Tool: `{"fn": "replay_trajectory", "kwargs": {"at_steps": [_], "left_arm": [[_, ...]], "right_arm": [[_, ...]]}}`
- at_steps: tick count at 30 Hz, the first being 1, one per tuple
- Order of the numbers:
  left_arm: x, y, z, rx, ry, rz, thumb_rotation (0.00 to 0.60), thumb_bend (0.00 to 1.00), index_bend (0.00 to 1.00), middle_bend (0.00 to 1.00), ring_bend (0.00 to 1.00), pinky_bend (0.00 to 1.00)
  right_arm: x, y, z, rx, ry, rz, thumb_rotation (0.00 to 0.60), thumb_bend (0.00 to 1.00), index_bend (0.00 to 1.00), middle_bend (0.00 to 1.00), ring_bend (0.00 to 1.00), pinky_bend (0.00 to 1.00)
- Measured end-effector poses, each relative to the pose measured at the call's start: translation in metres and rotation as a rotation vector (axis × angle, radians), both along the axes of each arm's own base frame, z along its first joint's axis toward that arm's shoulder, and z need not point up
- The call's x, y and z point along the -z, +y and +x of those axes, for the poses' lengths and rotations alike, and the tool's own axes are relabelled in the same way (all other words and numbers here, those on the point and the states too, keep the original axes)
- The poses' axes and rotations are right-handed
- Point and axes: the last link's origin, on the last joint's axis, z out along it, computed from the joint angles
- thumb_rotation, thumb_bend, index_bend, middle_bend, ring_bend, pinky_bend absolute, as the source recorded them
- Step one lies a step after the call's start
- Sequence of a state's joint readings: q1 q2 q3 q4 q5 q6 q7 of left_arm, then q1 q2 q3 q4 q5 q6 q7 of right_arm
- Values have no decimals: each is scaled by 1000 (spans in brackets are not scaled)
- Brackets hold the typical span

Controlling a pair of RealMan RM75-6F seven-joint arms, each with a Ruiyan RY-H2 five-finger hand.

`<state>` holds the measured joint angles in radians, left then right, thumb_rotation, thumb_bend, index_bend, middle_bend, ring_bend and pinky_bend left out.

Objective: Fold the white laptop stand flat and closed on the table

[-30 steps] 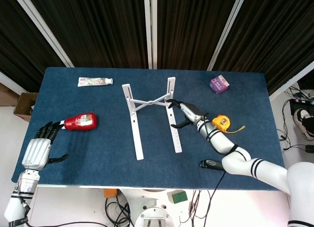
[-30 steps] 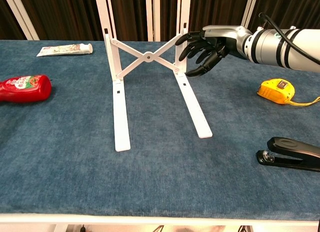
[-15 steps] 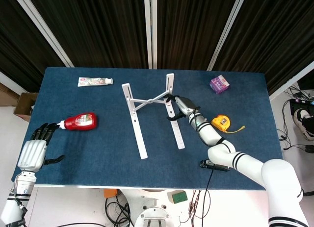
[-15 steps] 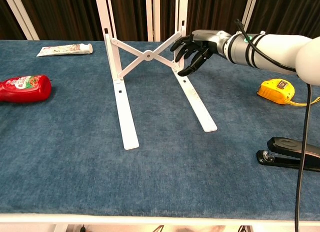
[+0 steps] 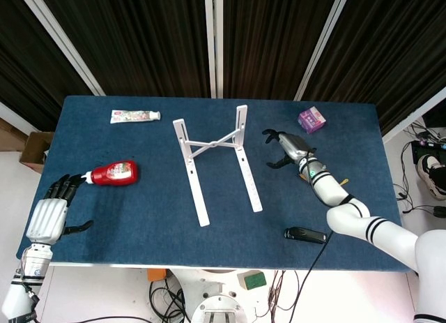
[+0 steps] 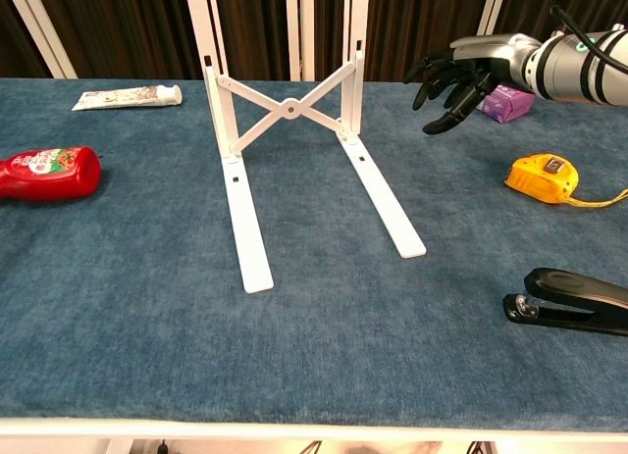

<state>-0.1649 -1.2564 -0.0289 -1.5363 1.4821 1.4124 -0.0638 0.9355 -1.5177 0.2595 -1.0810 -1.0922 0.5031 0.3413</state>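
Pulled back from the laptop stand (image 5: 217,164), the right hand (image 5: 287,150) now hangs over bare blue surface (image 5: 139,218) right of centre in the head view, well apart from the stand's right rail, which it was touching half a second ago. Its fingers (image 6: 444,84) are spread and loosely curled, holding nothing; in the chest view the hand (image 6: 459,75) sits at upper right, just in front of the purple box (image 6: 510,102). The stand has not moved since then: it stays propped open at the centre, cross-brace raised, both rails resting on the surface. At lower left the left hand (image 5: 50,213) lies at the surface's edge, fingers apart and empty, near the ketchup bottle (image 5: 115,173).
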Motion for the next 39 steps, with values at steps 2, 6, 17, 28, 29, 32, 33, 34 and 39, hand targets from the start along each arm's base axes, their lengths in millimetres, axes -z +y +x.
{"fn": "replay_trajectory", "kwargs": {"at_steps": [2, 6, 17, 28, 29, 32, 33, 34, 39], "left_arm": [[-1, -1, -1, -4, 1, 1, 600, 63, 136, 86, 26, 126], [-2, -3, -3, -18, 1, 4, 600, 63, 136, 85, 26, 126], [-7, -11, -8, -46, -5, 13, 600, 63, 136, 85, 26, 126], [-4, -7, -1, -6, -9, 3, 600, 63, 136, 86, 26, 126], [-4, -7, 0, -3, -9, 3, 600, 63, 136, 85, 26, 126], [-4, -6, 2, 1, -10, 2, 600, 62, 136, 85, 26, 126], [-4, -5, 2, 2, -10, 2, 600, 62, 136, 85, 26, 126], [-4, -5, 2, 3, -11, 2, 600, 62, 136, 85, 26, 126], [-3, -5, 4, 8, -12, -1, 600, 63, 136, 85, 25, 126]], "right_arm": [[-3, -8, 1, 7, 16, -23, 600, 55, 183, 278, 127, 203], [5, -22, 17, 23, 4, -45, 600, 0, 83, 167, 11, 75], [51, -26, 70, 62, -174, 38, 600, 0, 72, 235, 45, 83], [40, 8, 67, 114, -372, 191, 600, 0, 94, 257, 126, 151], [39, 10, 66, 122, -382, 199, 600, 0, 94, 258, 140, 159], [36, 16, 64, 149, -421, 229, 600, 2, 102, 264, 158, 176], [36, 17, 64, 155, -431, 235, 600, 4, 107, 267, 163, 180], [35, 19, 64, 160, -442, 242, 600, 6, 114, 271, 174, 184], [33, 26, 63, 153, -446, 265, 600, 12, 142, 287, 205, 198]]}}
